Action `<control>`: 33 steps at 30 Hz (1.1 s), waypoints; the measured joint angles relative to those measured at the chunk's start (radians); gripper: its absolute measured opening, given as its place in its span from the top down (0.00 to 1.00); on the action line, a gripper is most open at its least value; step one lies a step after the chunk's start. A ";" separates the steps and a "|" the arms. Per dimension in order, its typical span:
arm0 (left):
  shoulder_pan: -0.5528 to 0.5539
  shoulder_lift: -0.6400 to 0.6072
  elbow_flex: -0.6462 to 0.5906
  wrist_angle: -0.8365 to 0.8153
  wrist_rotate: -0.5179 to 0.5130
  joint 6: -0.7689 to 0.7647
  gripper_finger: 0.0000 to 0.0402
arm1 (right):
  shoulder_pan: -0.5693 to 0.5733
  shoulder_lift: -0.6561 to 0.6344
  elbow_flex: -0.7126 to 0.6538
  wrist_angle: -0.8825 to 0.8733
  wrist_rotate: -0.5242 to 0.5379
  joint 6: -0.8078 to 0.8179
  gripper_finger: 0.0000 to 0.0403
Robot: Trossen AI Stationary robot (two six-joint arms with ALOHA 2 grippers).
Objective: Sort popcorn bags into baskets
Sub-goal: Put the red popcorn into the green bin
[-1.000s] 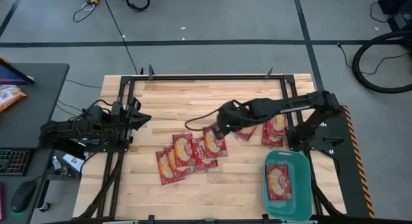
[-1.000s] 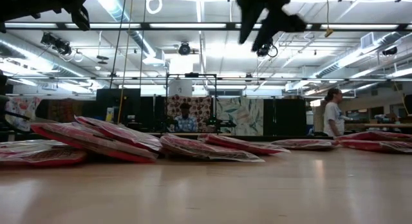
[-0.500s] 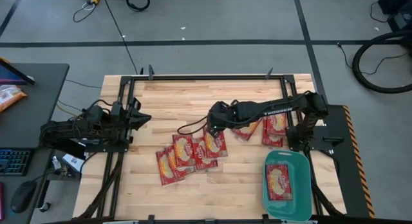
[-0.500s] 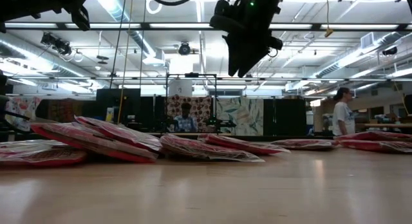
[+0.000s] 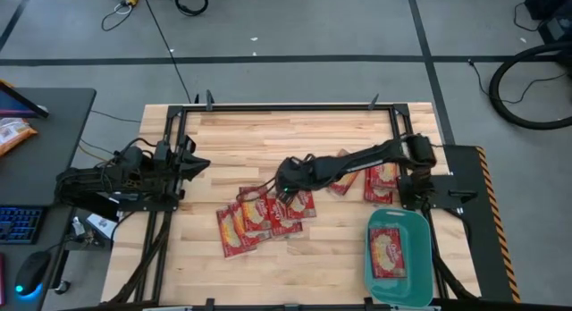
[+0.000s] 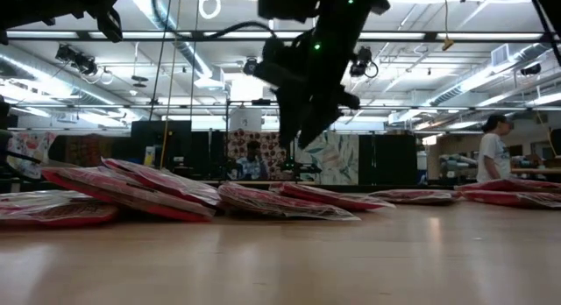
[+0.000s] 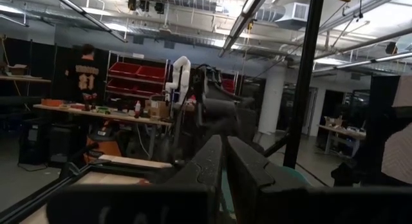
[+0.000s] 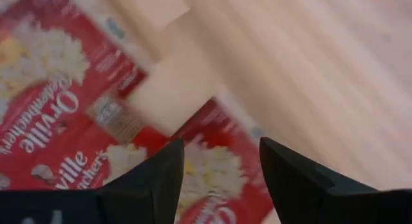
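Several red popcorn bags (image 5: 261, 213) lie flat and overlapping in a cluster mid-table. More bags (image 5: 380, 180) lie toward the right edge. The low view shows the bags (image 6: 158, 189) as a low stack. One bag (image 5: 386, 253) lies inside the teal basket (image 5: 399, 223) at the near right corner. My right gripper (image 5: 279, 180) is open and hovers over the cluster's far edge, above the bags (image 8: 58, 121), touching nothing. In the low view the right gripper (image 6: 296, 134) points down, clear of them. My left gripper (image 5: 195, 164) is shut and parked at the left edge.
Bare wood (image 5: 268, 137) stretches across the table's far half. A black frame rail (image 5: 286, 106) runs along the far edge. A side desk with a keyboard (image 5: 20, 223) stands off the left side. People stand in the room behind the table.
My right gripper has swung toward the table's left edge and dropped lower, staying above the middle cluster. The bags and the basket have stayed put.
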 joint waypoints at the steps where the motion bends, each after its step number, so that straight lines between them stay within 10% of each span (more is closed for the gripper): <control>1: 0.000 0.000 0.000 0.000 0.001 0.000 0.93 | 0.007 0.022 0.017 0.006 -0.001 0.010 0.48; 18: 0.000 0.000 0.000 -0.002 0.001 0.000 0.93 | 0.054 0.460 0.657 -0.566 0.062 0.284 0.48; 33: 0.000 0.000 0.000 -0.002 0.000 0.000 0.93 | 0.054 0.523 0.690 -0.661 0.059 0.357 0.52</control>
